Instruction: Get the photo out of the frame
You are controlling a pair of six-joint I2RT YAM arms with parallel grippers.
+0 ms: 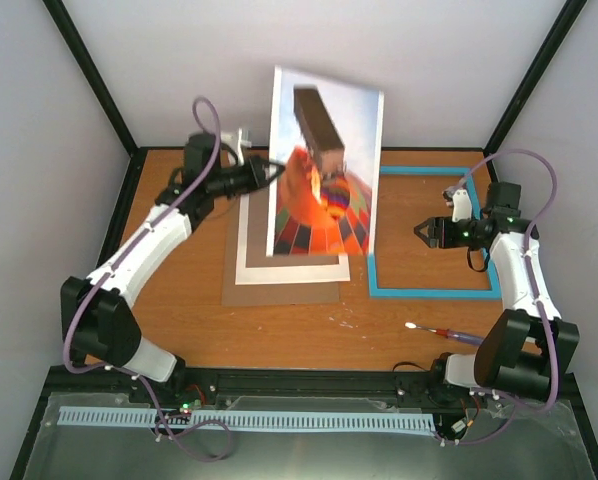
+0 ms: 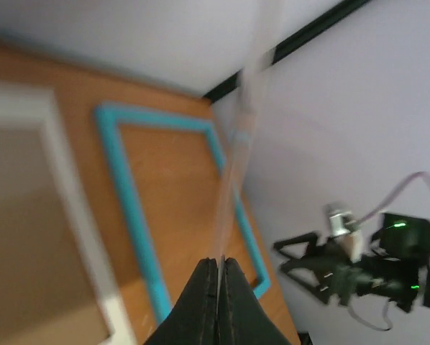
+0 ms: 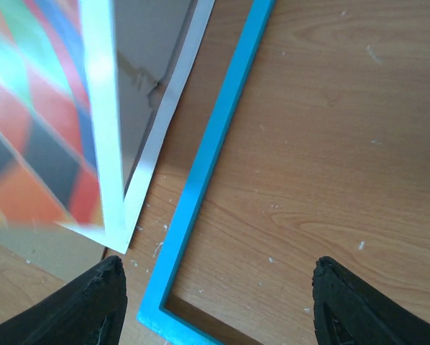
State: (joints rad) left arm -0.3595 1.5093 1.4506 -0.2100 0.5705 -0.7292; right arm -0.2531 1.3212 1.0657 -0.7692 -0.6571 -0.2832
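Note:
The photo (image 1: 322, 165), an orange chequered hot-air balloon print, is held up in the air over the middle of the table. My left gripper (image 1: 275, 169) is shut on its left edge; in the left wrist view the sheet (image 2: 233, 180) shows edge-on between the closed fingertips (image 2: 219, 264). The light-blue frame (image 1: 431, 291) lies flat on the right side of the table and looks empty, with bare wood inside. My right gripper (image 1: 419, 232) is open and empty, hovering above the frame's open middle; the photo's corner (image 3: 71, 158) shows at the left of that view.
The white mat sheet (image 1: 245, 262) lies on the brown backing board (image 1: 279, 293) under the raised photo. A small screwdriver (image 1: 442, 333) lies near the front right. Grey walls enclose the table at the back and sides.

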